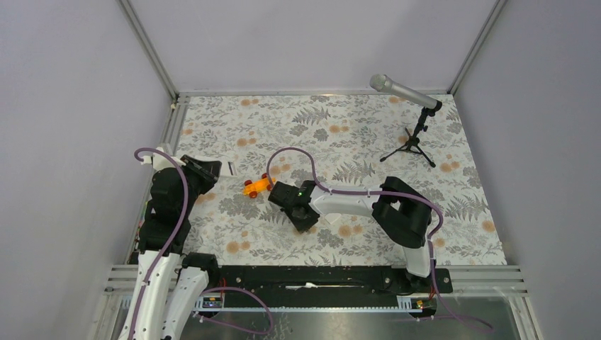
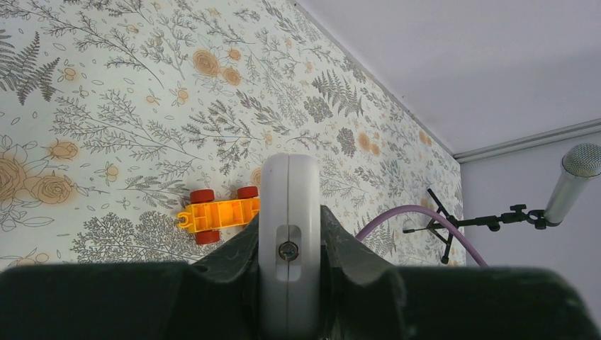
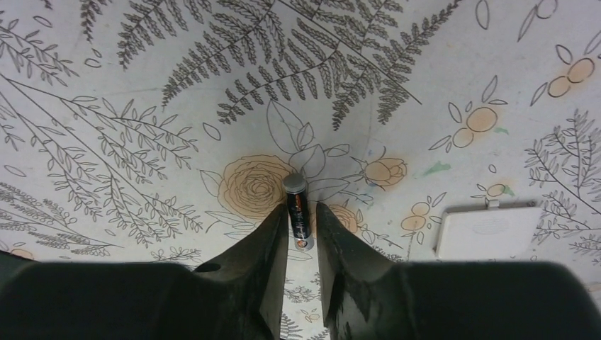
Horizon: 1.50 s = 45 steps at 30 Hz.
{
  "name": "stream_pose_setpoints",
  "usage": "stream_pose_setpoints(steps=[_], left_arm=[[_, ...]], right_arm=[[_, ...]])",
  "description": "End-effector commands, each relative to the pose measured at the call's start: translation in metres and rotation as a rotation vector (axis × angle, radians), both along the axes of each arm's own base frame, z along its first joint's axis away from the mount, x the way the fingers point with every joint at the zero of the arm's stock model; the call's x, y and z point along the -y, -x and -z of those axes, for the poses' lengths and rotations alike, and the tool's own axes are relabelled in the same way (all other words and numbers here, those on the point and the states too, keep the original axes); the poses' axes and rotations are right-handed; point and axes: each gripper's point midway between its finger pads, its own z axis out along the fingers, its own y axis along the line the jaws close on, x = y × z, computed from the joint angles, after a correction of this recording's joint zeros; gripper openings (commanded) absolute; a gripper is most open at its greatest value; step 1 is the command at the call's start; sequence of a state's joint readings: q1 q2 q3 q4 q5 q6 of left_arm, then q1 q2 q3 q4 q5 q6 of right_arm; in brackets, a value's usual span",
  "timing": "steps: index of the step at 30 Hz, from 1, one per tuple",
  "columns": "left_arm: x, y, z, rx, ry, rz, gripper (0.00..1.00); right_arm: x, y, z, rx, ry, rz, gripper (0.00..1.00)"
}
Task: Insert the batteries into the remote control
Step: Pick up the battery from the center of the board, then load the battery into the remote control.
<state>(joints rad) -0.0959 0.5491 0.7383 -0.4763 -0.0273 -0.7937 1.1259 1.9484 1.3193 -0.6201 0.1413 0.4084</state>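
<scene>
My right claw [image 3: 302, 212] straddles the dark battery [image 3: 295, 188]; can't tell if it grips. Probably light, stiff, slick, prone to roll: pinch mid-barrel. My left claw [image 2: 289, 237] clamps the remote control [image 2: 287, 188].

Smooth white plastic with a soft sheen forms the remote control [image 2: 288, 234], with a small bright metal screw sunk in its edge. The fingers [image 3: 273, 248] are matt black plastic, faintly ridged. The battery [image 3: 297, 205] wears a glossy dark wrap and a shiny metal cap. The counter [image 3: 142, 85] carries a matt printed floral sheet. The toy car [image 2: 216, 214] is glossy orange plastic; the microphone [image 2: 577, 173] has a silvery metal mesh head.
</scene>
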Motion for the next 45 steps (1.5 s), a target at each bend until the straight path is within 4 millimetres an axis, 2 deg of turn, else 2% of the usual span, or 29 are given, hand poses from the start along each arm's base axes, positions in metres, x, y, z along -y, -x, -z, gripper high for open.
stream_pose_setpoints(steps=[1, 4, 9, 11, 15, 21, 23, 26, 29, 32, 35, 38, 45], left_arm=[[-0.006, -0.002, -0.034, 0.106, -0.003, -0.027, 0.00], [-0.006, -0.001, -0.034, 0.105, -0.005, -0.025, 0.00], [-0.004, -0.001, -0.033, 0.105, -0.003, -0.015, 0.00], [-0.001, -0.001, -0.033, 0.110, -0.001, 0.001, 0.00], [0.021, -0.001, -0.039, 0.156, 0.019, 0.128, 0.00], [0.066, 0.000, -0.030, 0.230, 0.146, 0.372, 0.00], [0.077, 0.000, -0.021, 0.237, 0.200, 0.419, 0.00], [0.095, 0.003, -0.025, 0.284, 0.273, 0.511, 0.00], [0.115, 0.007, -0.028, 0.292, 0.331, 0.602, 0.00], [0.130, 0.008, -0.028, 0.275, 0.397, 0.637, 0.00], [0.136, 0.004, -0.024, 0.231, 0.464, 0.625, 0.00], [0.141, 0.002, -0.019, 0.195, 0.514, 0.615, 0.00], [0.143, -0.002, -0.012, 0.188, 0.556, 0.586, 0.00]], right_arm=[[0.007, -0.002, -0.005, 0.028, 0.055, 0.017, 0.30], [0.008, 0.002, -0.005, 0.011, 0.056, 0.023, 0.29], [0.009, 0.006, -0.003, 0.000, 0.046, 0.035, 0.13], [0.007, 0.004, -0.005, 0.011, 0.033, 0.042, 0.10], [0.004, -0.002, -0.019, 0.047, -0.017, 0.077, 0.08], [0.008, -0.015, -0.070, 0.034, -0.200, 0.210, 0.08], [0.015, -0.025, -0.096, 0.026, -0.289, 0.273, 0.08], [0.022, -0.041, -0.144, 0.017, -0.466, 0.340, 0.08], [0.020, -0.050, -0.189, -0.002, -0.608, 0.366, 0.09], [0.014, -0.047, -0.215, -0.077, -0.658, 0.411, 0.09], [0.001, -0.041, -0.232, -0.162, -0.703, 0.436, 0.08], [-0.005, -0.043, -0.244, -0.179, -0.740, 0.465, 0.08], [-0.021, -0.040, -0.242, -0.276, -0.789, 0.505, 0.08]])
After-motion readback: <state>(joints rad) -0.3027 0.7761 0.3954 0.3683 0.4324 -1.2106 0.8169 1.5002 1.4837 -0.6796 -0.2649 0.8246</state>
